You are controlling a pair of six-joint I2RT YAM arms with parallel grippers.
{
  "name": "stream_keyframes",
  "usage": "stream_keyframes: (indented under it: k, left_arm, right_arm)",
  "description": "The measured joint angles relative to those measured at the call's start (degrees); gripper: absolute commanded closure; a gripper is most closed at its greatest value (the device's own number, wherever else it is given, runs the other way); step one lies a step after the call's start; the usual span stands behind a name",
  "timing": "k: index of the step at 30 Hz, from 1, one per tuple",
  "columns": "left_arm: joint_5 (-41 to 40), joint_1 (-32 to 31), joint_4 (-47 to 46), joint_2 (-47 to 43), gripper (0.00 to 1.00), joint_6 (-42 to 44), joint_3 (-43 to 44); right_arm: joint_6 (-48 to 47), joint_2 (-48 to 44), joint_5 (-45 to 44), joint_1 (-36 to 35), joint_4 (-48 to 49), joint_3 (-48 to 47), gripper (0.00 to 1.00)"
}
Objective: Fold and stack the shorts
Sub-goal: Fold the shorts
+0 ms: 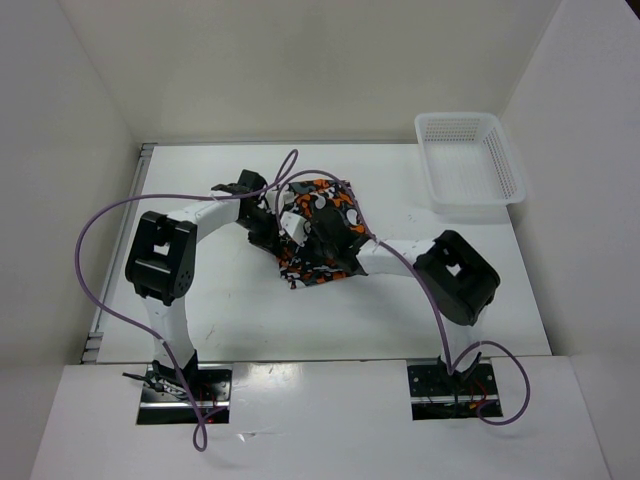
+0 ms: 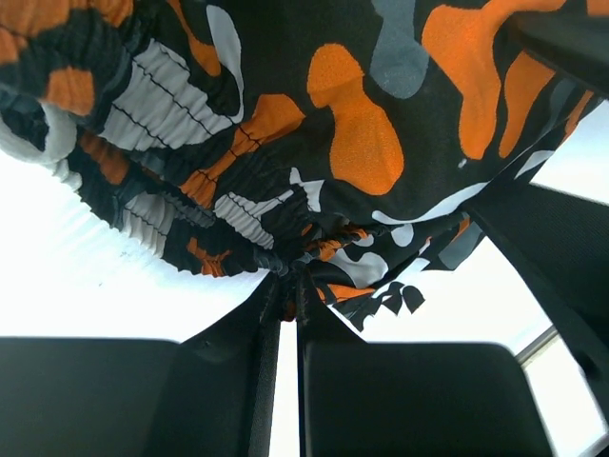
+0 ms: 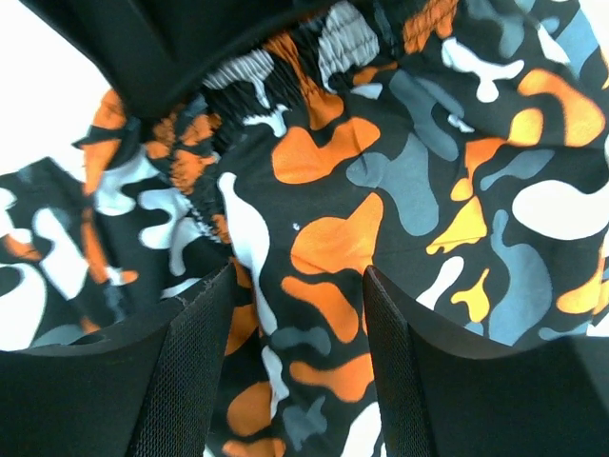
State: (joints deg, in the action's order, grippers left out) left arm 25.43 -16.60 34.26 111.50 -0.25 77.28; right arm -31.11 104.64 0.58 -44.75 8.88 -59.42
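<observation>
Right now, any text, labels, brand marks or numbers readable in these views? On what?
No readable text in any view.
The shorts: blob print only, no label or tag showing.
The basket: plain white lattice, no marking.
The left arm's base plate: small dark and red details, too small to read as text.

Cams: one high overview, two wrist close-ups, all sharing the shorts (image 1: 320, 235).
Top cam sits above and behind the arm bases, looking down on the whole surface (image 1: 230, 300), with the basket (image 1: 470, 165) at 2 o'clock. Each wrist cam looks along its own jaws at 6 o'clock, very near, with the print filling most of the frame.
</observation>
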Motion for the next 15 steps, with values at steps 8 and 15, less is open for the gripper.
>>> stream_keyframes:
  k: [8,15]
  left_arm:
    - [0.5,0.0,0.2,0.0,0.88,0.0,0.0]
    - [0.6,0.0,0.2,0.0,0.87,0.0,0.0]
  right_arm:
    - [-0.5,3.1,-3.0,0.0,1.9,0.0,0.94]
    - [0.2,3.1,-6.3,0.0,3.3,-1.9,1.0]
